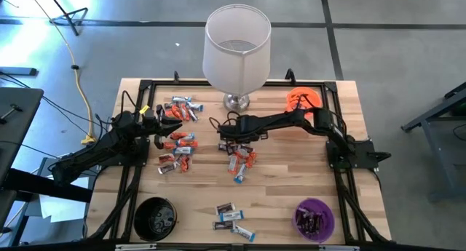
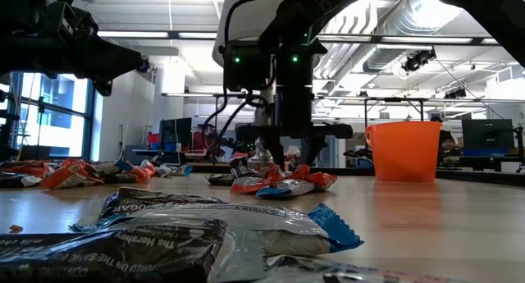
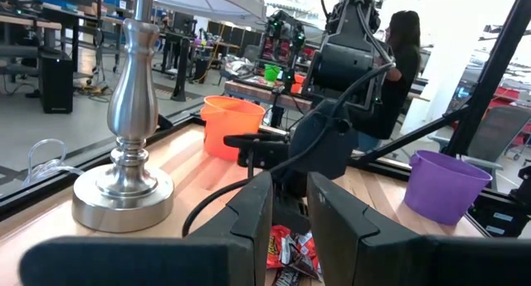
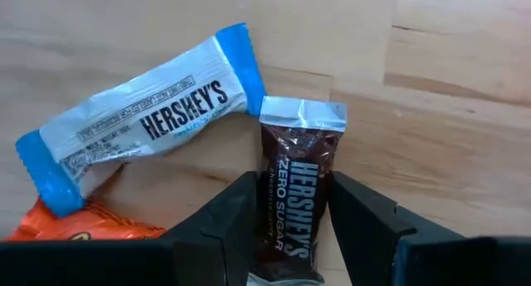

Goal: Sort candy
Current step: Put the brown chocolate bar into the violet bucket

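Right gripper (image 4: 290,228) is parted around a glossy, crinkled dark-brown candy bar (image 4: 294,195); left gripper (image 3: 288,224) seemingly narrowly parted, empty.

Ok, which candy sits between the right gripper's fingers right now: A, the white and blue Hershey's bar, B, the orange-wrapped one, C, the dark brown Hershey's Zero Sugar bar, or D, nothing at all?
C: in the right wrist view the dark brown Zero Sugar bar lies between the right gripper's two fingers, while the white and blue bar and the orange wrapper lie off to one side on the table.
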